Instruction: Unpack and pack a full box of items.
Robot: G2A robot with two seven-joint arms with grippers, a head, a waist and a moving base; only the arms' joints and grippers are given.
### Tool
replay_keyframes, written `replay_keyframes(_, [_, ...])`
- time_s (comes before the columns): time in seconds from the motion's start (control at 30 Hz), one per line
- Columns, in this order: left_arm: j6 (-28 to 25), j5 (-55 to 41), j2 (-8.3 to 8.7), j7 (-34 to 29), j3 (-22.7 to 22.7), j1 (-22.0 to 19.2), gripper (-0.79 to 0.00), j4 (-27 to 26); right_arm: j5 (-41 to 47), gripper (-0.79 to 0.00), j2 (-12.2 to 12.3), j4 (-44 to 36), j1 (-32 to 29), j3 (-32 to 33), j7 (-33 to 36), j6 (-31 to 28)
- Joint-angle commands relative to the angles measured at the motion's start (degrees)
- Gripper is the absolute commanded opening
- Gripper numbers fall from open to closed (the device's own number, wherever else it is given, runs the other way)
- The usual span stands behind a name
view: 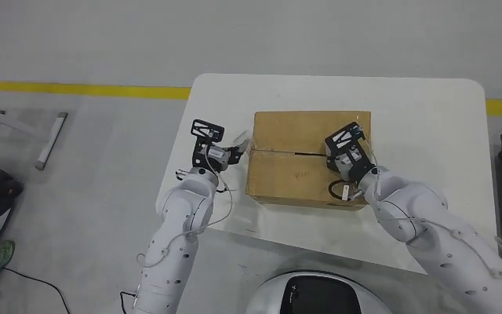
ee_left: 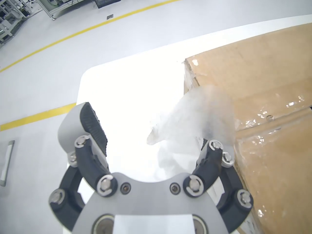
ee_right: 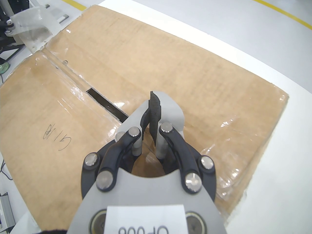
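Box (view: pixel 310 145), long axis side to side, left claw (ee_left: pixel 150 133) apart, right claw (ee_right: pixel 154 109) pressed together

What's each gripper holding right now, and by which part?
Nothing is gripped. The left gripper is open, loose tape against it; right gripper shut empty above the box.

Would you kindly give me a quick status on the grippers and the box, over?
Left gripper open at box end, peeled clear tape touching it. Right gripper shut over box top, near seam gap. Flaps closed, part taped.
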Motion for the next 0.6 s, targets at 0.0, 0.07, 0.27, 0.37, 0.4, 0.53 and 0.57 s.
replay_keyframes(0.0, [-0.3,-0.2,-0.04,-0.5,0.1,0.1,0.000,-1.4,0.0,-0.785,-0.1,-0.1,0.0,0.2,0.1,0.1])
replay_keyframes(0.07, [-0.7,0.2,-0.04,-0.9,0.4,0.2,0.000,-2.9,0.7,-0.785,-0.2,-0.3,-0.1,0.7,0.0,0.3])
replay_keyframes(0.27, [-1.6,1.7,-0.32,-2.4,2.5,-0.6,0.000,-6.0,7.7,-0.785,-0.5,-3.0,-0.7,4.6,0.1,2.1])
replay_keyframes(0.37, [-2.2,3.7,-0.53,-2.6,4.2,-1.7,0.000,-6.4,12.3,-0.785,-0.5,-4.8,-1.2,8.4,0.0,3.6])
replay_keyframes(0.4, [-2.1,3.6,-0.64,-2.8,4.6,-2.0,0.000,-6.5,13.4,-0.785,-0.5,-5.3,-1.4,9.7,0.1,4.0])
replay_keyframes(0.53, [-2.2,5.0,-1.01,-3.7,6.6,-3.3,0.000,-6.5,18.4,-0.785,-0.4,-5.8,-1.9,15.6,0.6,6.2])
replay_keyframes(0.57, [-2.4,5.0,-1.14,-3.7,7.1,-3.6,0.000,-6.5,19.0,-0.785,-0.3,-5.6,-2.1,16.8,0.9,6.3])
